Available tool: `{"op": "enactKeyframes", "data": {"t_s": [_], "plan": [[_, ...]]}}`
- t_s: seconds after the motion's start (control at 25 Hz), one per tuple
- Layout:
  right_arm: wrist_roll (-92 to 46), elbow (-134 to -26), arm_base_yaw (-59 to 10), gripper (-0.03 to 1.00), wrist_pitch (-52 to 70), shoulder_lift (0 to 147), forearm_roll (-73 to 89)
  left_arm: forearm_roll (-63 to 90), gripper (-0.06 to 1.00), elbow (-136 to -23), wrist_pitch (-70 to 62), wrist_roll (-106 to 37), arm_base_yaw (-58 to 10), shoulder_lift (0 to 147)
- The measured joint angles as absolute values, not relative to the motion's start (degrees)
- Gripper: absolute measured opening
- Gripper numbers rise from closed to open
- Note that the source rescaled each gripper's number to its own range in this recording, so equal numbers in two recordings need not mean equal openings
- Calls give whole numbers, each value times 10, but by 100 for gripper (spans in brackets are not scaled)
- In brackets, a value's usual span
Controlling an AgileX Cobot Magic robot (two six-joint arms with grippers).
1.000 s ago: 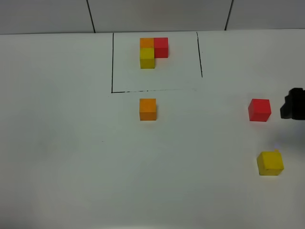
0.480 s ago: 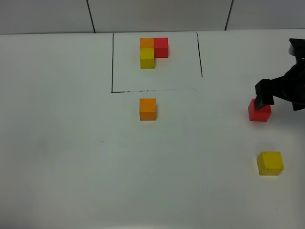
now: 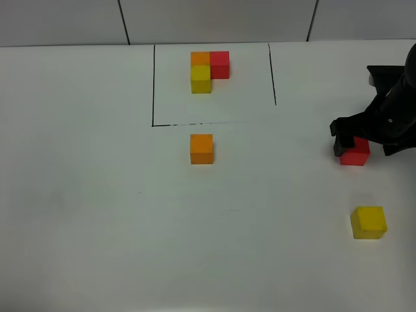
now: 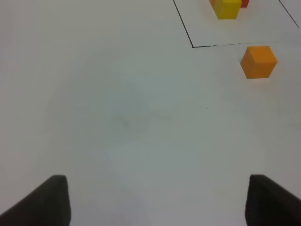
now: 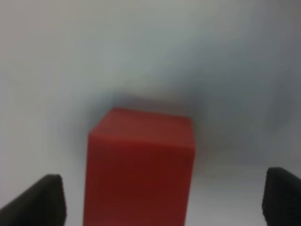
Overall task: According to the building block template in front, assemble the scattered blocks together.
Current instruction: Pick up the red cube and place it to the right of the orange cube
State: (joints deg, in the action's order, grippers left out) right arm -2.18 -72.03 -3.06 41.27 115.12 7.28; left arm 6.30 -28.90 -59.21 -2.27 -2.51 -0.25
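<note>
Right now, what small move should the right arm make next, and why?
Probably close the right gripper on the red cube: the jaws stand open with the cube between them, and it lies far from the orange cube it must join.

Ext. cam: high, looks down on whole surface (image 3: 97,227). L wrist: low, oblique; shares loose orange cube (image 4: 258,61) w/ ext. R wrist: v. close on loose red cube (image 5: 141,165).
</note>
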Motion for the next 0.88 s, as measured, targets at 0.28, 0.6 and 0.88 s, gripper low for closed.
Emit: {"op": "enactKeyframes", "data": {"t_s": [0.28,0.6,0.88], "plan": [[-7,-728,-31,72,412,1180,73,63,79,-289,-592,-23,-25,-2],[0,-733,-33,2,411,1180,73,63,79,-289,-592,-23,-25,-2],[-201,-799,-109,2,463,1183,46,63,79,-289,-592,-23,-25,-2]]}}
